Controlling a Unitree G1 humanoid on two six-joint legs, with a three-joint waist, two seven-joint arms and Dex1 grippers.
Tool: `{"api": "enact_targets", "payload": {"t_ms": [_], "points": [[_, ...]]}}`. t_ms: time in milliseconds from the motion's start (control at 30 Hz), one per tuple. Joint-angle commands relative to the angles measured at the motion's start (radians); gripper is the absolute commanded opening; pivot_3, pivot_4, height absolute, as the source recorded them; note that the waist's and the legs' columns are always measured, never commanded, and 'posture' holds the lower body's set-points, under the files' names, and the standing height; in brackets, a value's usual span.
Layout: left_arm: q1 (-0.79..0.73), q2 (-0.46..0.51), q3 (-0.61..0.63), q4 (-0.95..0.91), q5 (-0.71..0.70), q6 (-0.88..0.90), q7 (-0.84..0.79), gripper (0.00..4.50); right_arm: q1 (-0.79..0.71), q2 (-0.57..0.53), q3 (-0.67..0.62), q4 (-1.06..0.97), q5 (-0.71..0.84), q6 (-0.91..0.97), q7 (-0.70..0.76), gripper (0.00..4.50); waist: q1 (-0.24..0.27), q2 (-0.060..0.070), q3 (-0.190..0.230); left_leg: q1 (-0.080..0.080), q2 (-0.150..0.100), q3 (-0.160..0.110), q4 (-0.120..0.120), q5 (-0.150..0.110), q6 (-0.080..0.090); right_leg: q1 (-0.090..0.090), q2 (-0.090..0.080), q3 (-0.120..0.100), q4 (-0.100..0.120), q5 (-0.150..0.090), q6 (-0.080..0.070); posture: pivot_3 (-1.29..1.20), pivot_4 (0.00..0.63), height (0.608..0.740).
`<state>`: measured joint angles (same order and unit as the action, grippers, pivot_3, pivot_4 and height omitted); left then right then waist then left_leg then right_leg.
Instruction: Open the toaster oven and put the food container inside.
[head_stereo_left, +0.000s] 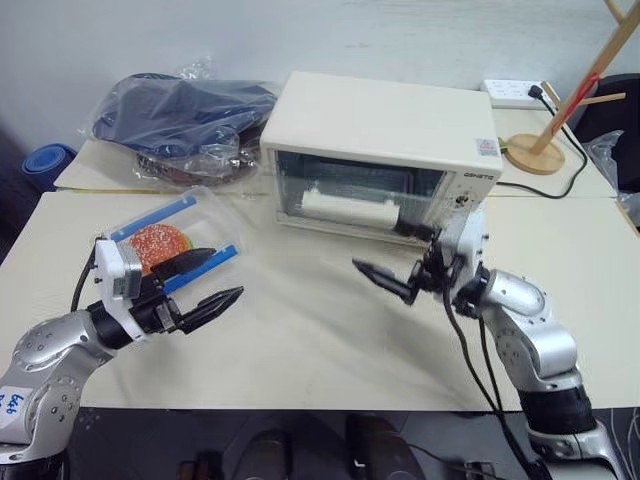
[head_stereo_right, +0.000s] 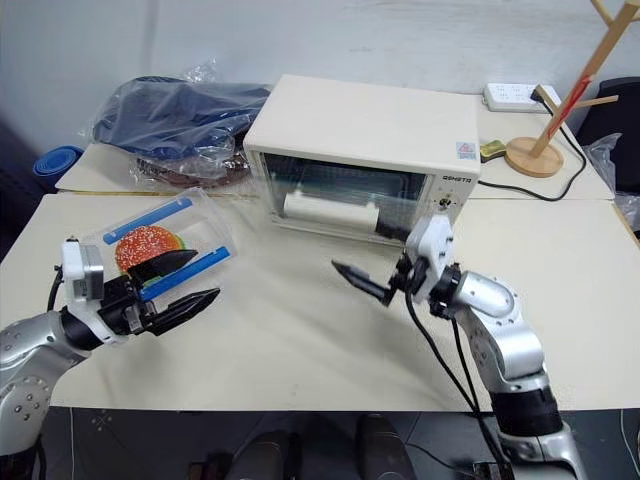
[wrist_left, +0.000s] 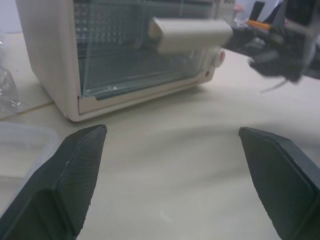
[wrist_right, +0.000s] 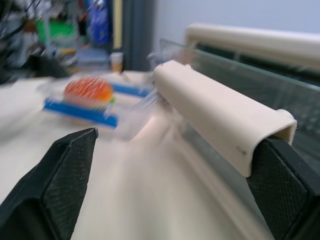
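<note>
One bench (head_stereo_left: 330, 350) carries one toaster oven (head_stereo_left: 385, 135), its glass door partly open, so the opening step is in hand. The single food container (head_stereo_left: 175, 235) sits left of the oven and nearer the robot, burger inside. Two hands: the right hand (head_stereo_left: 385, 279), released and empty, has one finger hooked behind the oven's one bar handle (head_stereo_left: 347, 208); it likely needs to keep pulling the door down with that finger, jaw open. The left hand (head_stereo_left: 205, 285), also released, hovers by the container.
</note>
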<state>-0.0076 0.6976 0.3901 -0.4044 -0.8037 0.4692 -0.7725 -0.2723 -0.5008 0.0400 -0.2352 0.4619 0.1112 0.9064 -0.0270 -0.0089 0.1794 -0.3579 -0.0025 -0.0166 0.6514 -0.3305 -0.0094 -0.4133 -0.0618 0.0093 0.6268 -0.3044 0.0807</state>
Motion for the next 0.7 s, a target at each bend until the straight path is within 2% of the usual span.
{"api": "enact_targets", "payload": {"t_ms": [33,267,400,567,700], "points": [[-0.116,0.01,0.014,0.058,-0.021,0.028,0.044,3.63,0.02,-0.01,0.011,-0.059,-0.025,-0.073,0.042,4.5,0.0,0.0,0.0,0.0,0.0,0.0,0.0,0.0,0.0,0.0,0.0,0.0,0.001,0.0,0.0,0.0,0.15,0.74],[-0.461,-0.017,-0.139,0.321,0.154,-0.028,0.063,1.4,0.044,0.004,0.036,-0.054,-0.072,-0.116,0.049,4.5,-0.002,0.0,0.0,0.001,-0.001,0.0,0.001,0.002,-0.002,0.0,0.001,-0.001,0.003,0.0,0.0,0.0,0.15,0.74],[-0.612,-0.067,-0.262,0.478,0.263,-0.11,-0.017,0.12,0.048,0.005,0.034,-0.045,-0.09,-0.134,0.042,4.5,-0.001,0.0,0.0,0.0,-0.001,0.001,0.002,0.005,-0.007,0.0,0.002,-0.001,0.003,0.001,0.001,0.0,0.15,0.74],[-0.646,-0.094,-0.384,0.54,0.334,-0.173,-0.178,0.03,0.111,-0.016,-0.013,-0.061,-0.094,-0.146,0.021,4.5,0.001,0.0,0.0,-0.001,-0.001,0.003,0.001,0.005,-0.007,-0.001,0.003,-0.001,0.003,0.001,0.002,0.0,0.15,0.74],[-0.589,-0.061,-0.464,0.511,0.43,-0.209,-0.241,0.03,0.327,-0.058,-0.125,-0.109,-0.06,-0.19,0.033,4.5,0.026,0.0,0.0,-0.003,-0.001,0.001,0.001,0.005,-0.007,-0.001,0.002,-0.001,0.0,0.001,0.002,0.0,0.15,0.74]]}}
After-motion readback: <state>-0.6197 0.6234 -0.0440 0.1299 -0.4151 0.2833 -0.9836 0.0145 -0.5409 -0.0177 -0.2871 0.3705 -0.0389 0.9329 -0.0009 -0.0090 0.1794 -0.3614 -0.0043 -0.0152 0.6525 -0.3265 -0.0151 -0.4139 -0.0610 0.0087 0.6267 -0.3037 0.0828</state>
